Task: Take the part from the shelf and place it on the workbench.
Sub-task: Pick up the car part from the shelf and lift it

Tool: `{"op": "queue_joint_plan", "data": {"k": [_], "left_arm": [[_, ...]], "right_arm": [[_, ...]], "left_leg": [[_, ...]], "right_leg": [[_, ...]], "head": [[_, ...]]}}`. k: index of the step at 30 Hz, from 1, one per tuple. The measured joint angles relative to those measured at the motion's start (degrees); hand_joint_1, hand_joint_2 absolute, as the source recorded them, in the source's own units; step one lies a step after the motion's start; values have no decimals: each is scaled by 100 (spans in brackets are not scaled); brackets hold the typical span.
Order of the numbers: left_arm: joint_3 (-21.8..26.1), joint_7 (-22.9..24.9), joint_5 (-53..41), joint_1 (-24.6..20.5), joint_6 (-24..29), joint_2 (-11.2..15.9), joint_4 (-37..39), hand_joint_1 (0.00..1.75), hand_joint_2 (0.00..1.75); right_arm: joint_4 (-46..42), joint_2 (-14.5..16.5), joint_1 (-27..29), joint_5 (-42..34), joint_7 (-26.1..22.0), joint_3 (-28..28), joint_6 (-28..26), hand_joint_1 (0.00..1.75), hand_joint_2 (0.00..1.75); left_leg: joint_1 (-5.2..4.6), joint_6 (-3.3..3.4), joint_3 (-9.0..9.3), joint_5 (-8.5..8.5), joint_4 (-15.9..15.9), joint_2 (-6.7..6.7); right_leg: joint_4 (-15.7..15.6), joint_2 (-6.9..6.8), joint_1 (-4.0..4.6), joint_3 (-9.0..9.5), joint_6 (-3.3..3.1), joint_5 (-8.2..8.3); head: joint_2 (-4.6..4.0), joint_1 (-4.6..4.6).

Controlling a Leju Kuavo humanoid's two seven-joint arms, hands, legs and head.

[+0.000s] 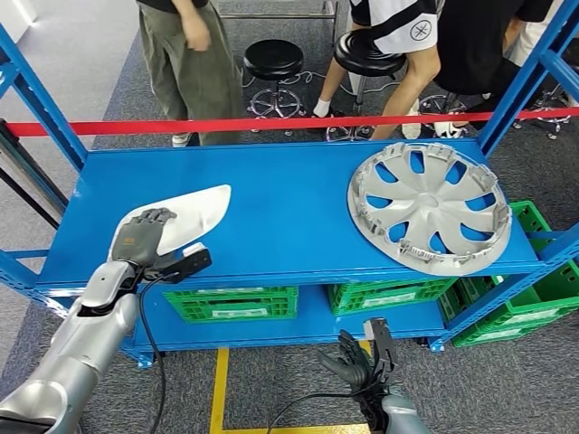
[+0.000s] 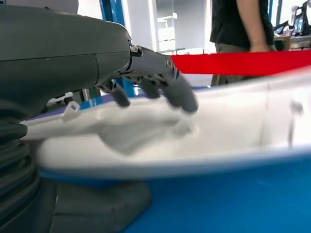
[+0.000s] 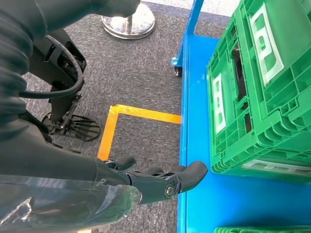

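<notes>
the white curved panel [image 1: 194,212] lies on the blue shelf [image 1: 287,212] at its near left. its long axis runs from the near left corner toward the far right, and its pointed tip faces the silver hubcap [image 1: 429,210], which sits well apart at the right end. the left hand [image 1: 140,237] is on the panel's near left end: in the left wrist view its dark fingers [image 2: 172,90] lie spread and slightly curled over the top, while the thumb seems to sit below the near rim, though blur makes a firm grip hard to confirm. the panel looks flat on the shelf, not lifted. the right hand [image 1: 352,362] hangs low in front of the green crates [image 1: 232,303], fingers loosely apart and holding nothing. the left is plainly the nearer hand. the panel's underside and the thumb contact are hidden.
</notes>
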Motion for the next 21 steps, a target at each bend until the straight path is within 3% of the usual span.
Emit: {"op": "queue_joint_plan", "data": {"k": [21], "left_arm": [[182, -247, 246, 161, 469, 9, -160, 175, 175]], "right_arm": [[27, 13, -37, -87, 16, 0, -60, 0, 175]], "left_leg": [[0, 1, 1, 1, 0, 0]], "right_leg": [[3, 2, 0, -1, 0, 0]], "head": [[0, -1]]}}
